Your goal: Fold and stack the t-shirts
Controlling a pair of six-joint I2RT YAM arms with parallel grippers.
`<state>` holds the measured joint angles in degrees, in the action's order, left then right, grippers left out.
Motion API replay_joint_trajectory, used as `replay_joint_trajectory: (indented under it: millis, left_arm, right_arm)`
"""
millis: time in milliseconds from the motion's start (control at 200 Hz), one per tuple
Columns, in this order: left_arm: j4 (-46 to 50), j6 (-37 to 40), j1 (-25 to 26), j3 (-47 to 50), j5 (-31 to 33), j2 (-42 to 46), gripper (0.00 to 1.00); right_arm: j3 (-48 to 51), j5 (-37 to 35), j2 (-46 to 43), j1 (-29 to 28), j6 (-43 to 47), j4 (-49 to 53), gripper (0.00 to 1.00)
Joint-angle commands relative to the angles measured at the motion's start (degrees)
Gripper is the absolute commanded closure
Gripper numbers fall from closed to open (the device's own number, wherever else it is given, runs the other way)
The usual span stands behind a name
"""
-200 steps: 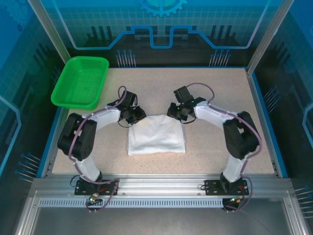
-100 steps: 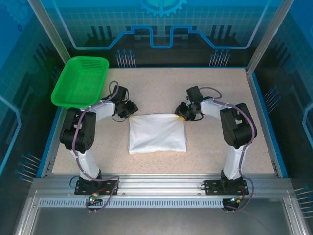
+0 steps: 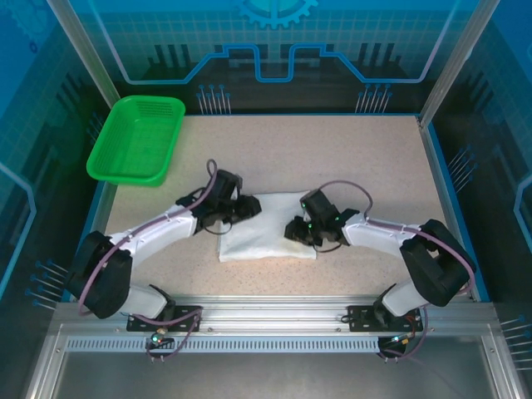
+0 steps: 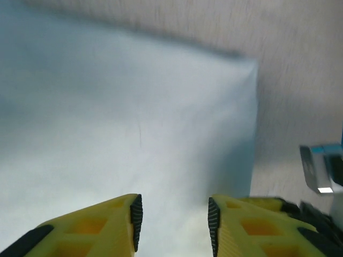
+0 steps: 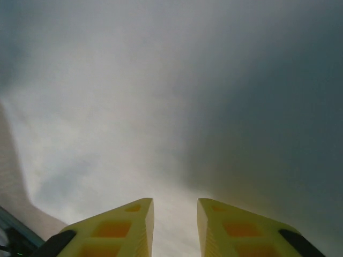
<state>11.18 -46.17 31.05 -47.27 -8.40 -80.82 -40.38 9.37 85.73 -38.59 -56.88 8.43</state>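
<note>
A folded white t-shirt [image 3: 270, 218] lies flat in the middle of the table as a rough rectangle; no print shows. My left gripper [image 3: 248, 208] hovers over its far left part, open, with bare cloth [image 4: 134, 123] between the yellow fingers [image 4: 107, 225] and the shirt's corner edge ahead of them. My right gripper [image 3: 293, 230] is over the shirt's near right part, open, and white cloth [image 5: 161, 107] lies just below its fingers [image 5: 230, 227]. The left gripper [image 4: 174, 206] and the right gripper [image 5: 175, 206] hold nothing.
A green mesh basket [image 3: 137, 138] stands at the far left corner of the table, with nothing seen inside. Bare speckled tabletop [image 3: 366, 158] surrounds the shirt. A blue rim and metal frame posts border the table.
Both grippers left the shirt's far corners and swung inward and nearer, so they now sit over the shirt. The shirt lies flat in the same place.
</note>
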Motion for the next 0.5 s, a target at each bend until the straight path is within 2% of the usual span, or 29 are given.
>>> replay_joint_trajectory:
  millis: [0, 70, 165, 215, 280, 385, 495]
  left_arm:
    - [-6.0, -5.9, 1.2, 5.9, -6.4, -0.7, 0.62]
    - [-9.4, -6.2, 1.2, 7.7, -11.2, -2.8, 0.64]
    - [-7.5, -3.5, 1.1, 8.6, -15.2, -4.9, 0.66]
    - [-4.9, -1.6, 1.2, 9.4, -15.2, -4.9, 0.66]
    - [0.7, 1.1, 1.2, 10.6, -11.3, -3.7, 0.66]
    - [10.1, 3.7, 1.1, 12.6, -0.8, -0.2, 0.62]
    - [14.9, 3.9, -0.1, 15.4, 7.1, 4.5, 0.6]
  right_arm:
    - [2.5, -0.7, 0.3, -2.8, -3.4, -3.6, 0.75]
    - [3.4, 0.1, 1.6, -3.1, -4.2, -3.4, 0.78]
    - [3.9, 0.0, 1.5, -3.2, -4.0, 0.9, 0.79]
    - [4.9, -0.4, 0.3, -3.1, -3.0, 1.9, 0.79]
    - [5.0, -2.1, -1.0, -3.0, -0.4, 5.8, 0.77]
    - [5.2, -4.1, -2.7, -2.2, 4.0, 10.7, 0.74]
    - [5.9, -8.0, -6.2, -1.4, 7.4, 15.0, 0.67]
